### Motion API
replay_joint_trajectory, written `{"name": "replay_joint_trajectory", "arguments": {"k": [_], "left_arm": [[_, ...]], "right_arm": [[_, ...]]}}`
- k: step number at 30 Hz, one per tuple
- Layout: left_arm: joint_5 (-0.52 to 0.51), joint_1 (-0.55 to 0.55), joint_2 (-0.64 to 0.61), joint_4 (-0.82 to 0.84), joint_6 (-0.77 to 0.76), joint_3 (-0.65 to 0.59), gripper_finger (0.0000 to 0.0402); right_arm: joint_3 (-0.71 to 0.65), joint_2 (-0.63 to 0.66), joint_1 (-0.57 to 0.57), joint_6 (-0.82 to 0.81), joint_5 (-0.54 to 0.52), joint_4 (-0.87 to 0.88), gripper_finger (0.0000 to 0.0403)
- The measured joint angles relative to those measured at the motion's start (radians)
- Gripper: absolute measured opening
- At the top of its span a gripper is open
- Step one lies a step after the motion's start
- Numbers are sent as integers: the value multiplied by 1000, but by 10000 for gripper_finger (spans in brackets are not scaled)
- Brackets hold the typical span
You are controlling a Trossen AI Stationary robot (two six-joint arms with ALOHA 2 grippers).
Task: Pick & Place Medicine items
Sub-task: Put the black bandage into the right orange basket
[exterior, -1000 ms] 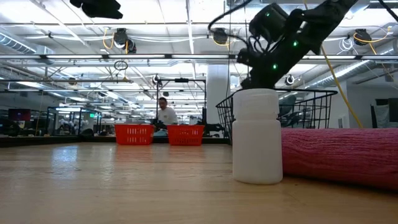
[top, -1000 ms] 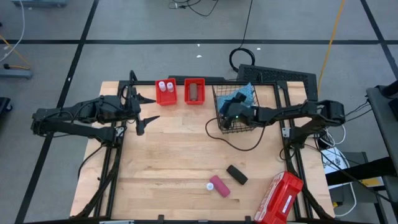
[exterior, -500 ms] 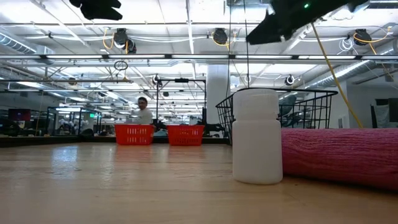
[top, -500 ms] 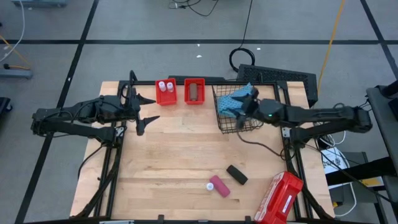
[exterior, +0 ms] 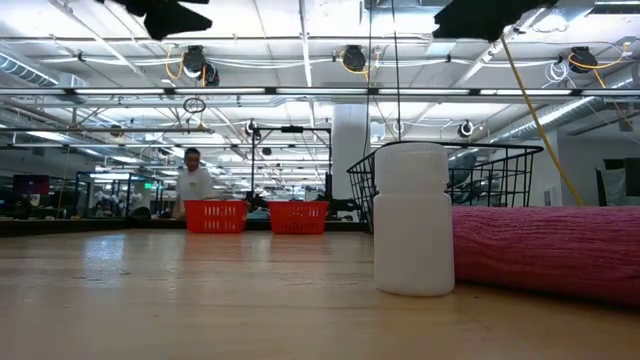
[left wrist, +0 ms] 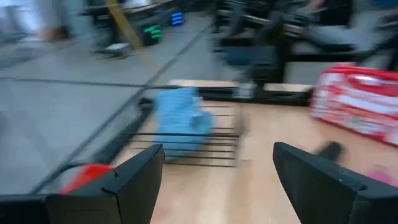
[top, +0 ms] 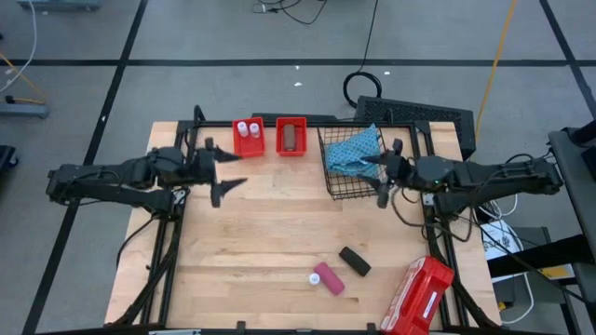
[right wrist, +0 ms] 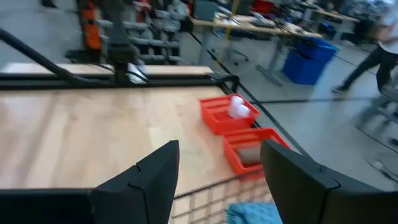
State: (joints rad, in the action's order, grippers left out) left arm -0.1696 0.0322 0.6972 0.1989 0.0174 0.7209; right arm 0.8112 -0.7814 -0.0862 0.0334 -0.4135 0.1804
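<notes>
A pink roll, a white bottle and a black oblong box (top: 354, 261) are on the table near its front edge. At the far edge, one red bin (top: 248, 137) holds white-capped vials (right wrist: 239, 107). The red bin (top: 291, 136) beside it holds a brown box (right wrist: 249, 155). My left gripper (top: 226, 173) hovers open above the table's left part, near the bins. My right gripper (top: 382, 177) hovers open at the right side of the wire basket (top: 346, 186). Neither has anything between its fingers.
The wire basket holds a blue patterned cloth (top: 358, 149). A large red case (top: 417, 296) lies at the front right corner. In the low view the white bottle (exterior: 413, 218) stands close to the camera. A person (exterior: 193, 180) walks in the room behind.
My right gripper has risen out of the wire basket and drawn back toward the table's right edge, coming nearly level; the blue cloth stays in the basket. My left gripper has turned a little in place.
</notes>
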Motion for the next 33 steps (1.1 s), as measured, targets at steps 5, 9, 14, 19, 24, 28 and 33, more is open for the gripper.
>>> {"name": "replay_joint_trajectory", "arguments": {"k": [5, 9, 14, 19, 24, 28, 33], "left_arm": [[71, 0, -143, -101, -45, -166, 306], [80, 0, -283, -117, -99, -246, 306], [99, -1, -400, -112, -72, -305, 305], [98, 0, -429, -119, -75, -313, 306], [98, 0, -424, -116, -66, -313, 306], [97, 0, -423, -117, -72, -314, 306], [97, 0, -423, -119, -73, -314, 306]], "right_arm": [[0, 50, -103, -15, 1, 27, 210], [0, 60, -172, -15, 1, 2, 210], [-25, 35, -268, -41, 8, -84, 210], [-113, -16, -368, -15, 180, -377, 210], [-102, -149, -491, 49, 74, -536, 210], [-1, -289, -588, 45, -47, -493, 210], [207, -455, -703, -76, -276, -215, 210]]}}
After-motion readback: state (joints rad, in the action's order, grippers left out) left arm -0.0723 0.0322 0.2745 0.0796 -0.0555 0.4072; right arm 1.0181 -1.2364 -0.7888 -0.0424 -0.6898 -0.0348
